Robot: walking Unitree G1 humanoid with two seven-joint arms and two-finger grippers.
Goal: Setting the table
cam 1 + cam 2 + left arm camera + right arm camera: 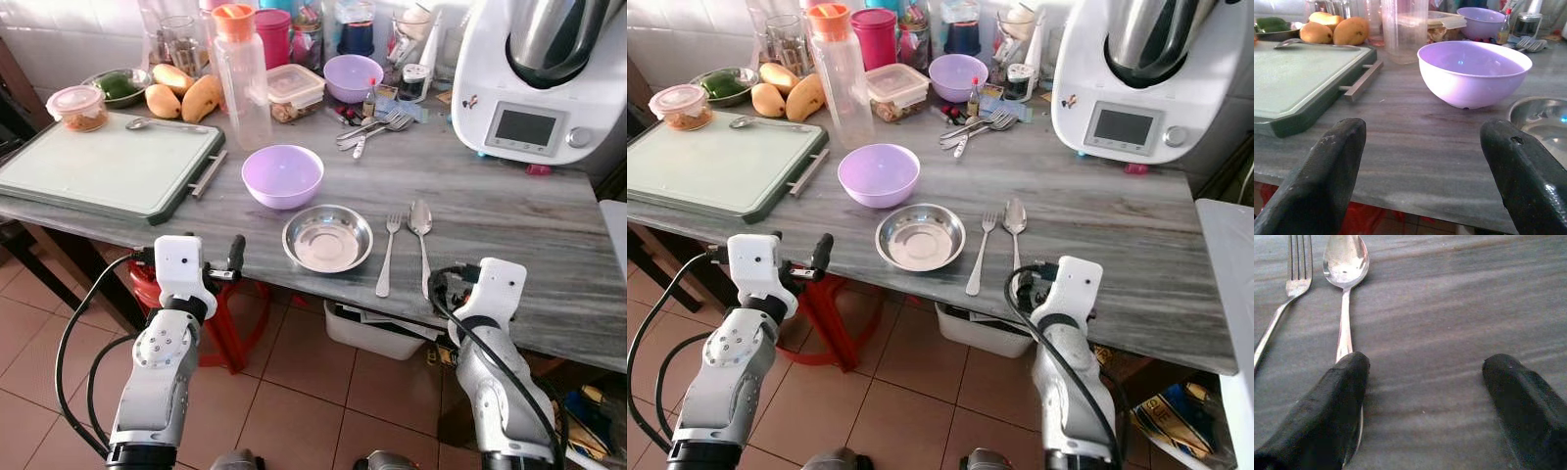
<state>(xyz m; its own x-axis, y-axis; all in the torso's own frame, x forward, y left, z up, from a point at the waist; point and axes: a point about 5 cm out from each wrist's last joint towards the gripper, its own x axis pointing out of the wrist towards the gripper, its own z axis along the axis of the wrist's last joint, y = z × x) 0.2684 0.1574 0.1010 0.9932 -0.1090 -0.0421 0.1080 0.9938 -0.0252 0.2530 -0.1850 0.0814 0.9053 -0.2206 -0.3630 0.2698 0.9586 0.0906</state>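
Two silver-grey metal arms, rounded jointed segments, circular joint cap with small screws on the left forearm. Each wrist carries a white boxy housing. Thick black cables loop alongside both arms. Left gripper (1422, 171): two long matte black fingers, scuffed and rounded. Right gripper (1430, 406): same black fingers, faintly dusty.

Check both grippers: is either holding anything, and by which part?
Nothing is held. The left gripper is open at the table edge facing the bowl; the right gripper is open, one finger over the spoon handle's end.
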